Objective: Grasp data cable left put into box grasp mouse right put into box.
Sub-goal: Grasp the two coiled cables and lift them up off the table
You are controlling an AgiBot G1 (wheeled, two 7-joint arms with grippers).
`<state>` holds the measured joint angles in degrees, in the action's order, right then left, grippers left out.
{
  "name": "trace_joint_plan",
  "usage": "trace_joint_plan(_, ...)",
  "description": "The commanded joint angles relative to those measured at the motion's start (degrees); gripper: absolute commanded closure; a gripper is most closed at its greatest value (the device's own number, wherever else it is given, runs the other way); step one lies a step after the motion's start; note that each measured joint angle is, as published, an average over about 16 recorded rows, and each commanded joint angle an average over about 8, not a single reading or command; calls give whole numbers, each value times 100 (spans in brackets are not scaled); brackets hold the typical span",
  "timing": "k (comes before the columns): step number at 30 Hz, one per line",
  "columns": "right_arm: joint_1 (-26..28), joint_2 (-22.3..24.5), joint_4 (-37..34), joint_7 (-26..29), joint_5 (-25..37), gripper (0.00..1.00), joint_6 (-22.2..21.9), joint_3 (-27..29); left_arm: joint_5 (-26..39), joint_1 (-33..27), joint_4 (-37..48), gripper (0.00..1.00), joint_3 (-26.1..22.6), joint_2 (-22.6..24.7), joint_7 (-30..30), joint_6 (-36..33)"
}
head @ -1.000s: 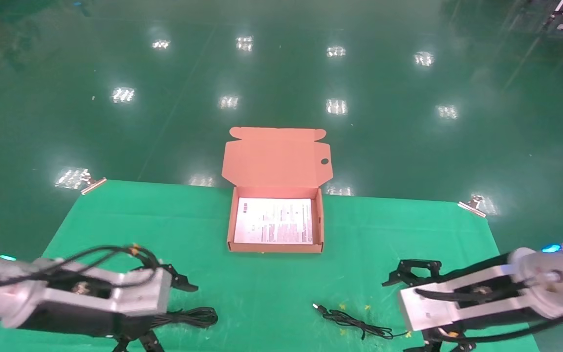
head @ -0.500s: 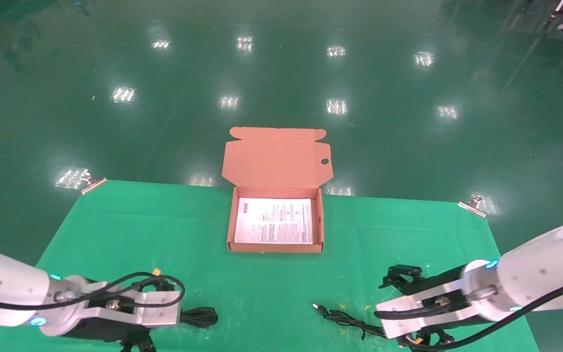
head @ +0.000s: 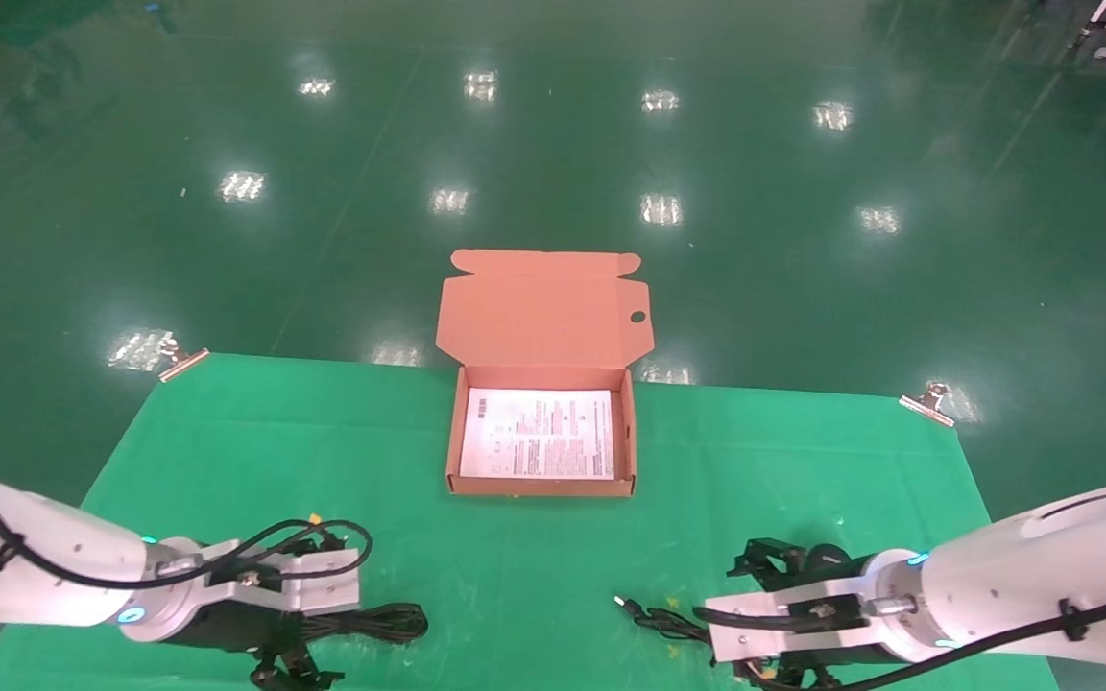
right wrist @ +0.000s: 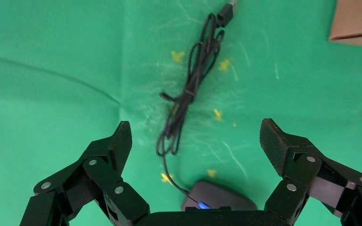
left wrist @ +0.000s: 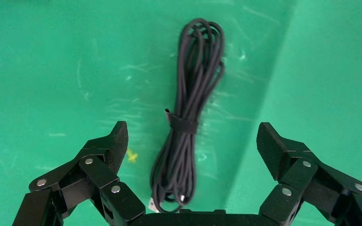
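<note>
Bench: green cloth-covered bench (head: 227,432) is sitting above a glossy green floor.
Left claw (left wrist: 191,141): hanging at 7 o'clock, fingers spread wide, straddling the data cable (left wrist: 193,113).
Box (head: 453,451): lying open at centre, leaflet (head: 539,434) inside.
Right claw (right wrist: 195,141): gaping at 5 o'clock over the mouse (right wrist: 219,201).

Head camera looks forward and down from above the green cloth (head: 227,432); each wrist camera peers closely down between its own fingers; head and left wrist views share the data cable (left wrist: 188,117); right, the mouse cord (right wrist: 188,89).
</note>
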<state>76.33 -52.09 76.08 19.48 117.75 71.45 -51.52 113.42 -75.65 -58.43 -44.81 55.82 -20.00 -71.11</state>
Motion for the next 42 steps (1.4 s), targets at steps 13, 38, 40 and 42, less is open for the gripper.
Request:
trace_joint_plan(13,-94,-413,-600,175,222,0,-264,-80,59,-202,1095,0,-30,426,255,236)
trace_joint_plan(38,-145,-875,-1515,-272,690,100,-820,-306,133,-397,2136,100,-86,749,881,560)
trace_joint_plan(40,-145,-869,-1505,-274,689,100,-809,-305,132,-396,2124,100,-86,747,873,558)
trace_joint_plan(42,-145,-862,-1494,-276,686,100,-798,-304,132,-395,2112,100,-86,743,867,556)
